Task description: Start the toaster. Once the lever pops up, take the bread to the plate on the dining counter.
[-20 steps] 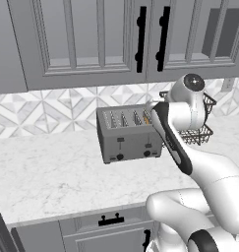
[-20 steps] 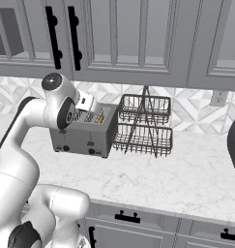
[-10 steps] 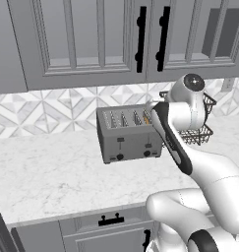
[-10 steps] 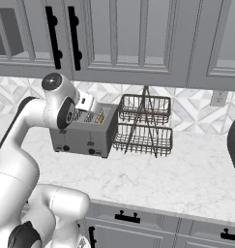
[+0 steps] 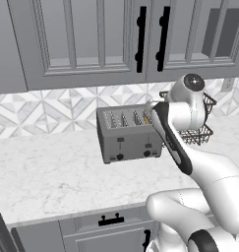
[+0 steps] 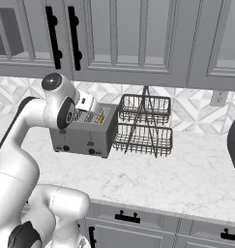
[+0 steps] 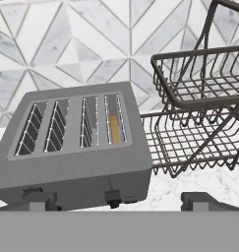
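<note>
The toaster [image 5: 129, 134] sits on the marble worktop against the patterned wall, just beside a two-tier wire basket [image 6: 143, 125], and one slice of bread [image 7: 114, 129] stands down in the slot nearest that basket. The gripper [image 7: 118, 199] hovers above the toaster's front edge with its two fingers spread wide and nothing between them. The lever [image 7: 112, 198] on the bread's side, the one nearer the basket, is already down, so the step in hand looks like waiting for it to pop up. To do it well, I would hold still, clear of that lever, until it pops up, and then take the bread, keeping clear of the basket wires. Counted: one toaster with four slots, two levers and two knobs on its front, one slice of bread, one wire basket with two tiers.
</note>
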Controlling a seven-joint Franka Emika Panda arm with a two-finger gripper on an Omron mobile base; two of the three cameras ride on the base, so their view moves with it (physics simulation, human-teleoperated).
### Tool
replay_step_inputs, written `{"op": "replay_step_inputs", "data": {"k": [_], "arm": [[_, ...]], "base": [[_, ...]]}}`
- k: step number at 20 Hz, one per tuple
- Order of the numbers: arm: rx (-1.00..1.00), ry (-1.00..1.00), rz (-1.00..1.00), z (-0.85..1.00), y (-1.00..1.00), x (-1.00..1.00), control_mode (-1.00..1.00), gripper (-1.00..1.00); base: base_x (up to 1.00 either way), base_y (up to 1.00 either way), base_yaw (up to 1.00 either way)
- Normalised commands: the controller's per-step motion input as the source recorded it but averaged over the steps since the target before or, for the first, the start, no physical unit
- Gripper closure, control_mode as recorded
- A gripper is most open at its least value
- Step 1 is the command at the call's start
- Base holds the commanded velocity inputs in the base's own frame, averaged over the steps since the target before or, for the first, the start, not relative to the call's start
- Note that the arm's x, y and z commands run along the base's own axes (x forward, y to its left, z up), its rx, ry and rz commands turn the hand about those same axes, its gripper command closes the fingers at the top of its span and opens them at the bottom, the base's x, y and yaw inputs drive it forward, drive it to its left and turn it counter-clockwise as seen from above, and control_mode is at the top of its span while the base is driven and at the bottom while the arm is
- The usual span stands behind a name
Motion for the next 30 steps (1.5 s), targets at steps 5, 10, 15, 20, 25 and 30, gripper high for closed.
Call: {"op": "replay_step_inputs", "data": {"k": [5,10,15,20,25,30], "arm": [[0.0,0.0,0.0,0.0,0.0,0.0,-1.0,-1.0],[0.0,0.0,0.0,0.0,0.0,0.0,-1.0,-1.0],[0.0,0.0,0.0,0.0,0.0,0.0,-1.0,-1.0],[0.0,0.0,0.0,0.0,0.0,0.0,-1.0,-1.0],[0.0,0.0,0.0,0.0,0.0,0.0,-1.0,-1.0],[0.0,0.0,0.0,0.0,0.0,0.0,-1.0,-1.0]], "base": [[0.0,0.0,0.0],[0.0,0.0,0.0],[0.0,0.0,0.0],[0.0,0.0,0.0],[0.0,0.0,0.0],[0.0,0.0,0.0]]}}
